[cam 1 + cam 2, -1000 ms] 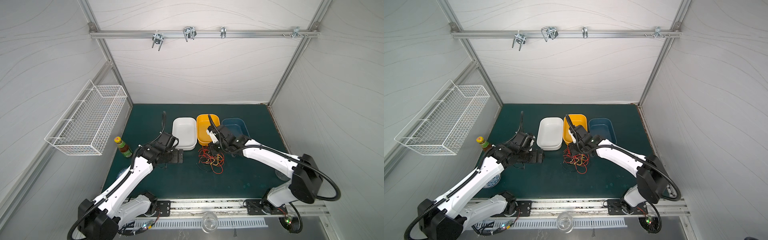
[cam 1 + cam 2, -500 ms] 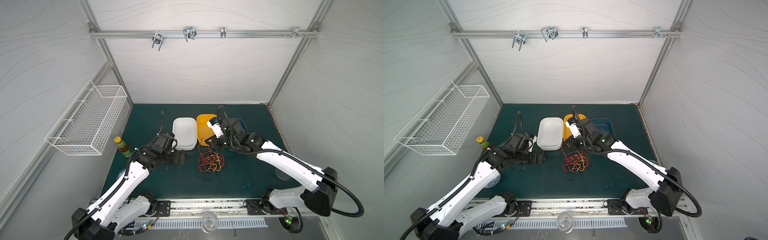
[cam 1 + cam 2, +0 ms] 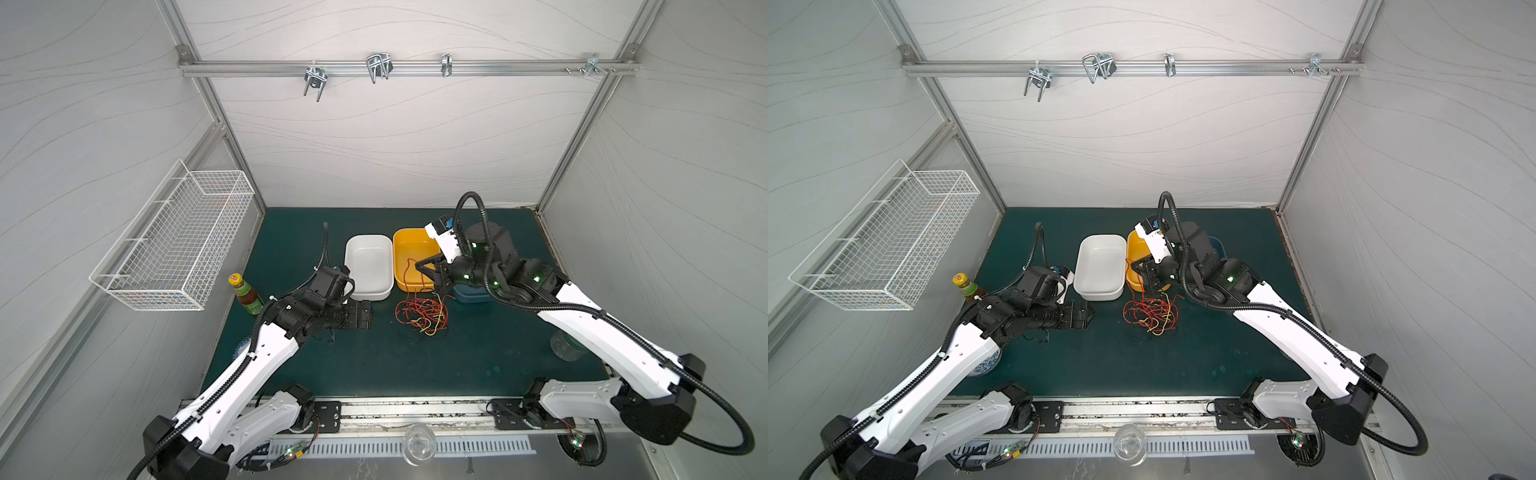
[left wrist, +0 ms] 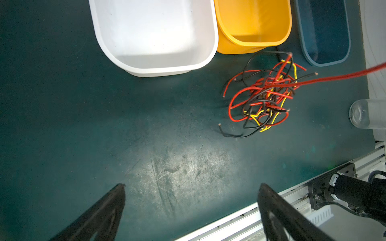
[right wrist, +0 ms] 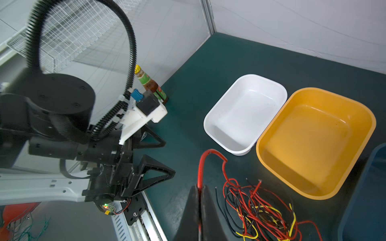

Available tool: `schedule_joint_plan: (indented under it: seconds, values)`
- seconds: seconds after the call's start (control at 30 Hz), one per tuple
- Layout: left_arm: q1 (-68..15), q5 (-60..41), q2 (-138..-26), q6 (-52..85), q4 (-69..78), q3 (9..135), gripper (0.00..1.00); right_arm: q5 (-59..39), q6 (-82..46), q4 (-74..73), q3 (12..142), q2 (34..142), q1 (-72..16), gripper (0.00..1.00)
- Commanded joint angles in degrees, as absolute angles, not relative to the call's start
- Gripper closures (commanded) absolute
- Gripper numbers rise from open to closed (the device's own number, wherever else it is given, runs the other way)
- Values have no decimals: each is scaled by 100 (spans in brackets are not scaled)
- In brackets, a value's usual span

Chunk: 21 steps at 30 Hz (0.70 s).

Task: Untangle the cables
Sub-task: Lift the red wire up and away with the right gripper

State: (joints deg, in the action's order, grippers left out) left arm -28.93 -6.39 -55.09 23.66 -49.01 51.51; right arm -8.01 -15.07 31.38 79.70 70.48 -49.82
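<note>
Cables (image 3: 422,319) of red, black and yellow lie in a loose tangle near the middle of the worktop (image 3: 374,365), just on the front-edge side of the yellow tub (image 3: 411,245). One red cable (image 5: 200,167) is drawn up out of the heap. The right gripper (image 5: 199,187) is clenched on that red strand, jaws pressed together. A second ago it sat low at the tangle; it has since risen and drawn back toward the right edge, the strand still hanging slack. The left gripper (image 4: 191,187) hangs released, jaws spread wide, over bare worktop left of the heap, about where it was before. Toward the back edge stand three tubs in a row. The white tub (image 3: 368,266) is close beside the yellow one, both with bare bottoms. The blue tub (image 4: 325,31) is to their right, its inside only partly seen.
</note>
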Motion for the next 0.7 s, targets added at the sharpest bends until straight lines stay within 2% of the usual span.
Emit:
schedule_joint_plan:
  seconds: [0.0, 0.23, 0.33, 0.57, 0.67]
  values:
    - [-2918, -552, -5484, 2270, -4809, 5292, 0, -912, -1429, 3283, 8335, 6796, -5020, 100]
    - [-2952, -657, -5402, 2241, -4758, 5265, 0, -1013, -1489, 3383, 8732, 6643, -5019, 100]
    - [-2953, -995, -5242, 2225, -4558, 5227, 0, -1068, -1442, 3534, 8968, 6714, -5027, 100]
    - [-2964, -2425, -4439, 2669, -2866, 4628, 0, -1245, -1506, 3562, 9026, 6803, -5026, 100]
    - [-3022, -2699, -4205, 2900, -2080, 4354, 0, -1441, -1589, 3518, 9044, 6844, -5023, 100]
